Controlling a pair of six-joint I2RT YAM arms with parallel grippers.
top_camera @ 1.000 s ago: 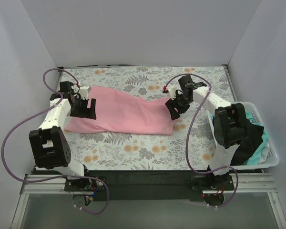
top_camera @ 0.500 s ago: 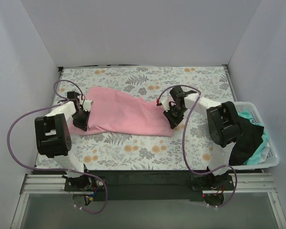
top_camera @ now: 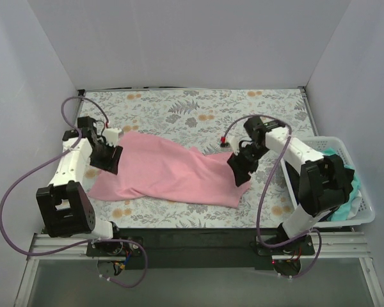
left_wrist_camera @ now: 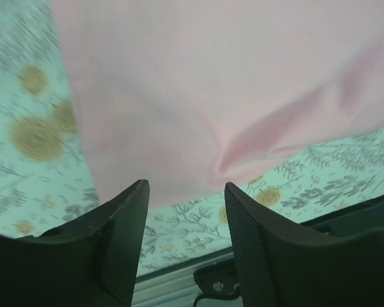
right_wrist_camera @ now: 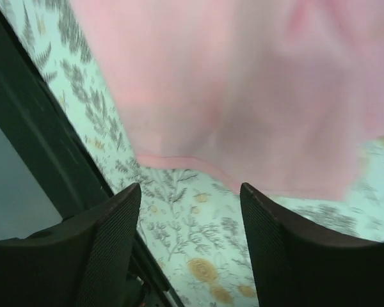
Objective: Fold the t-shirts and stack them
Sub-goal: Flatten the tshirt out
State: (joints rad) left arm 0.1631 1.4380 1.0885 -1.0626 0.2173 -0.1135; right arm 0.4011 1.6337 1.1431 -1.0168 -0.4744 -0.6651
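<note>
Floral grey-and-orange sheet (top_camera: 179, 112) covers the desk (top_camera: 192, 238) almost from edge to edge. Across its middle lies the light pink t-shirt (top_camera: 169, 171), spread out flat with a few soft creases. It stretches from about 9 o'clock to about 4 o'clock of the desk's centre.

At the 3 o'clock side, off the sheet, stands the white lattice basket (top_camera: 366, 216). A mint-green shirt (top_camera: 351, 203) is bundled inside it, partly hidden by the right arm.

The left pincer (top_camera: 107, 160) sits over the pink shirt's 9 o'clock end. Its wrist view shows the fingers (left_wrist_camera: 121, 230) apart, with the cloth's edge and the sheet seen through the gap and nothing gripped. The right pincer (top_camera: 242, 171) is over the 3 o'clock end, also spread wide, with the pink hem lying beyond it.
</note>
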